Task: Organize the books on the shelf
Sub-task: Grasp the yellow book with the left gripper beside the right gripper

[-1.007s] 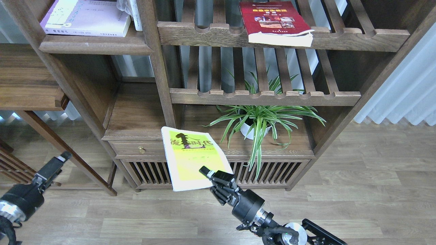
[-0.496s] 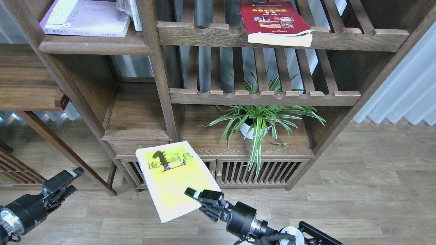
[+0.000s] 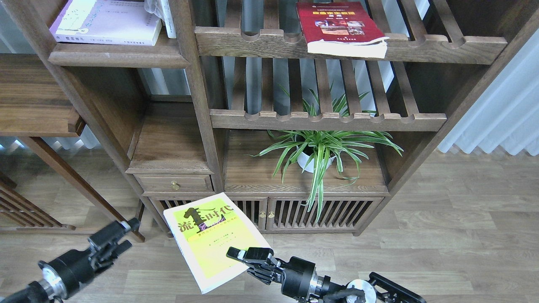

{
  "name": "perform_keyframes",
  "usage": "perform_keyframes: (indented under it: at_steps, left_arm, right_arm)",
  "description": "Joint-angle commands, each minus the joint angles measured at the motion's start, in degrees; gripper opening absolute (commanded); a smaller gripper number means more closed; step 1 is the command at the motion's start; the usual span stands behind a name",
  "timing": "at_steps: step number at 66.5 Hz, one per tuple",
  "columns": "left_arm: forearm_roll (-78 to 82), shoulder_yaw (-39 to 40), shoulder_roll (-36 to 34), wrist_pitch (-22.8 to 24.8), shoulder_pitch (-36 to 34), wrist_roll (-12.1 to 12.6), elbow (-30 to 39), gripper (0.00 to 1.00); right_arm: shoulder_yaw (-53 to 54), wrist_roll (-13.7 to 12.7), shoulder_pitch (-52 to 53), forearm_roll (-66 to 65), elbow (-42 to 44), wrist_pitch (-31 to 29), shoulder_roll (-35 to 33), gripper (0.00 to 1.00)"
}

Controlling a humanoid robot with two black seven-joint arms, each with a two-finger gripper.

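wood-plank floor (image 3: 442,235), dark wooden shelving unit ahead, pale curtain (image 3: 501,113) at right. yellow-green book (image 3: 214,240) held face up, low over floor, in front of cabinet doors; right gripper (image 3: 236,255) clamped on its lower right corner. left gripper (image 3: 120,235) near book's left edge, apart from it; fingers look slightly parted, hard to tell for sure. lilac-white book (image 3: 105,23) flat on solid shelf (image 3: 118,54) upper left. dark red book (image 3: 341,27) on slatted rack (image 3: 421,46), overhanging front rail. potted plant (image 3: 320,151) below.

Three books (image 3: 107,22) (image 3: 214,240) (image 3: 339,26), one potted plant (image 3: 322,147), two claws (image 3: 110,237) (image 3: 240,256)
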State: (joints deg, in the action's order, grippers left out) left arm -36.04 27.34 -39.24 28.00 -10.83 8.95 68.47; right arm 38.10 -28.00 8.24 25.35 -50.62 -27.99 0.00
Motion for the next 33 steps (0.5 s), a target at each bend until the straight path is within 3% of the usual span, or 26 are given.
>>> perform_keyframes:
  at_steps: [1, 33]
  left_arm:
    - [0.00, -0.53, 2.49, 0.00, 0.02, 0.01, -0.09, 0.99]
    - [-1.84, -1.41, 13.75, 0.00, -2.96, -0.43, -6.77, 0.98]
  right_arm:
    - [-0.05, 0.00, 0.02, 0.14, 0.08, -0.01, 0.00, 0.06]
    - [-0.05, 0.00, -0.60, 0.14, -0.09, -0.01, 0.00, 0.07]
